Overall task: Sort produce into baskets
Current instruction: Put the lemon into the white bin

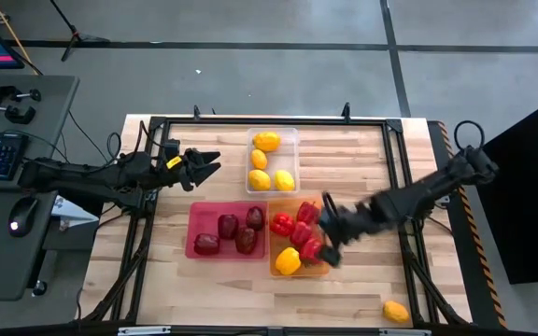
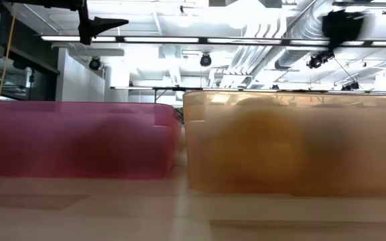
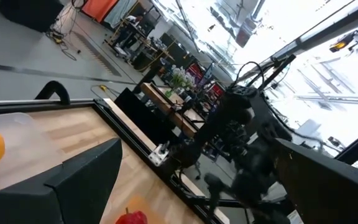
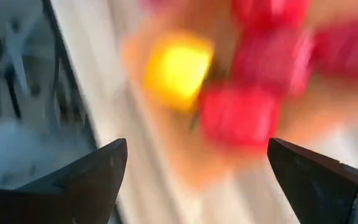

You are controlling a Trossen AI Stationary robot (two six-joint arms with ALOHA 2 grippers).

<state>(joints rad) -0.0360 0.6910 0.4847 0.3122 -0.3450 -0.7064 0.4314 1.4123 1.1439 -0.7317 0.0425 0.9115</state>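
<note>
The clear bin (image 1: pixel 272 136) at the far middle holds several yellow-orange citrus pieces (image 1: pixel 266 141). The pink bin (image 1: pixel 194 228) holds several dark maroon pieces (image 1: pixel 228 226). The orange bin (image 1: pixel 275 263) holds red peppers (image 1: pixel 282 224) and one yellow pepper (image 1: pixel 288 260). One citrus piece (image 1: pixel 396 311) lies loose on the table near the front right corner. My right gripper (image 1: pixel 326 231) is open and empty above the orange bin's right side; in its wrist view its fingers (image 4: pixel 98 180) stand wide apart over the peppers (image 4: pixel 241 115). My left gripper (image 1: pixel 205 166) is open and empty, raised left of the clear bin.
A black frame (image 1: pixel 157 121) runs around the wooden tabletop (image 1: pixel 362 159). Bare wood lies right of the bins and along the near edge. In the low view the pink bin (image 2: pixel 79 140) and the orange bin (image 2: pixel 293 144) stand side by side close to the camera.
</note>
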